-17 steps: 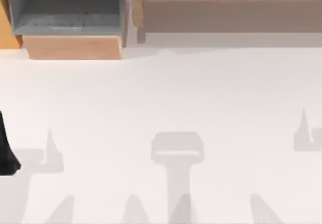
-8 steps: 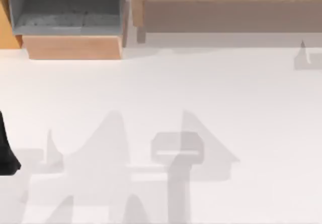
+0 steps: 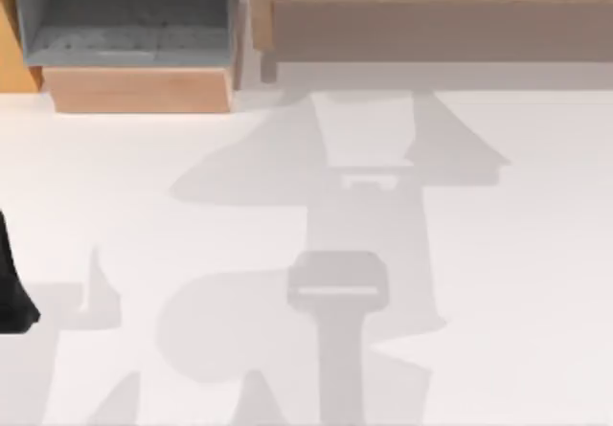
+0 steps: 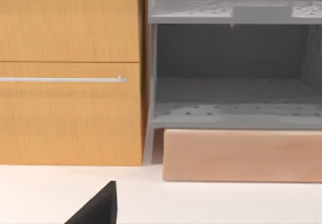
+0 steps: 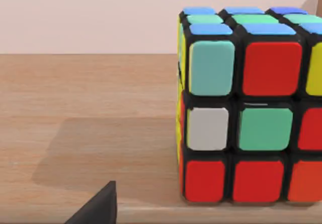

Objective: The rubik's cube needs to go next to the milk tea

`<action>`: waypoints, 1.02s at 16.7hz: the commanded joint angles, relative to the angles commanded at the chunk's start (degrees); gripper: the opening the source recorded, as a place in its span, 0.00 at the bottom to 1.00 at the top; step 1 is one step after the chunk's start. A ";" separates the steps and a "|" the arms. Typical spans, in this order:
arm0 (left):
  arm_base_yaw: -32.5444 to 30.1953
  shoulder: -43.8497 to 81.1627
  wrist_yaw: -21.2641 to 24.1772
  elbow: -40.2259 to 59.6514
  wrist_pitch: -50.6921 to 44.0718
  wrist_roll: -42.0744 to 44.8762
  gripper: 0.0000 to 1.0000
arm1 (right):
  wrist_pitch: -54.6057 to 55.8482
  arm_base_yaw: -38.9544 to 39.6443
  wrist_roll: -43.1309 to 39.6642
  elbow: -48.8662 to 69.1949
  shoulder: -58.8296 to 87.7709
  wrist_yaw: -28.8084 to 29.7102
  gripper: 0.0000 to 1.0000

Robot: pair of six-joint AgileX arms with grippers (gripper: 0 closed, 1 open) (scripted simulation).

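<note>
White table [image 3: 536, 254] | rubik's cube [image 5: 246, 108] upright on wooden shelf [image 5: 90, 148] | both pincers: grip state unclear

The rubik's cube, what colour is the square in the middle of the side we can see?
Green, on the rubik's cube, clearest in the right wrist view.

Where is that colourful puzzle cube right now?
The rubik's cube shows close up in the right wrist view, resting on a wooden surface with a plain pale wall behind it.
</note>
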 joint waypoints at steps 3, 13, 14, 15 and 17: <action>0.00 0.00 0.00 0.00 0.00 0.00 1.00 | 0.21 -0.48 0.00 1.79 1.93 -0.42 1.00; 0.00 0.00 0.00 0.00 0.00 0.00 1.00 | -1.62 1.20 -0.04 12.08 10.38 1.38 1.00; 0.00 0.00 0.00 0.00 0.00 0.00 1.00 | -2.01 1.53 -0.05 14.04 11.96 1.75 1.00; 0.00 0.00 0.00 0.00 0.00 0.00 1.00 | -2.34 1.83 -0.05 15.72 13.31 2.07 1.00; 0.00 0.00 0.00 0.00 0.00 0.00 1.00 | -2.70 2.17 -0.07 17.57 14.86 2.43 1.00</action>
